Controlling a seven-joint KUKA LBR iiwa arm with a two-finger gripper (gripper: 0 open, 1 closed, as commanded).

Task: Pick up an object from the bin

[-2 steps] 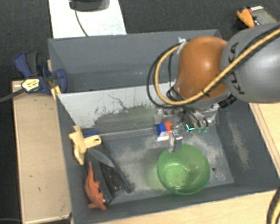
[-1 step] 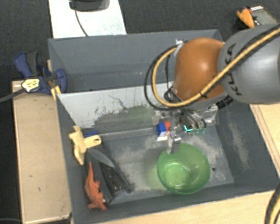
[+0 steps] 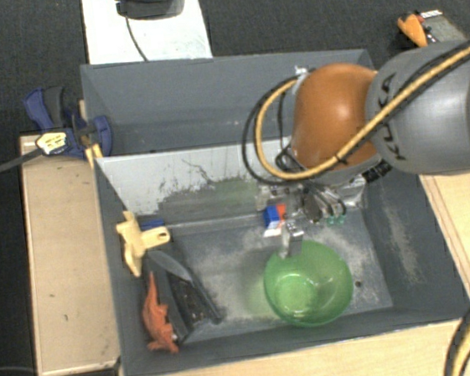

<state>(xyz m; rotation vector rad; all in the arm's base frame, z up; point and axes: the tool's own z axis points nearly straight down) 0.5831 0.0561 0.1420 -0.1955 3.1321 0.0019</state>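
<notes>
My gripper [image 3: 292,239] hangs in the middle of the bin, just above the far rim of a translucent green bowl [image 3: 308,285] that lies at the front centre. Its metal fingers point down at the bowl's edge. Nothing shows between them. Small blue and red parts sit on the gripper body just above the fingers.
Along the bin's left side lie a yellow plastic tool [image 3: 135,239], a black comb-like object [image 3: 185,296] and an orange toy dinosaur [image 3: 158,317]. The arm with its orange cover and looped cables reaches in from the right, covering the bin's back right.
</notes>
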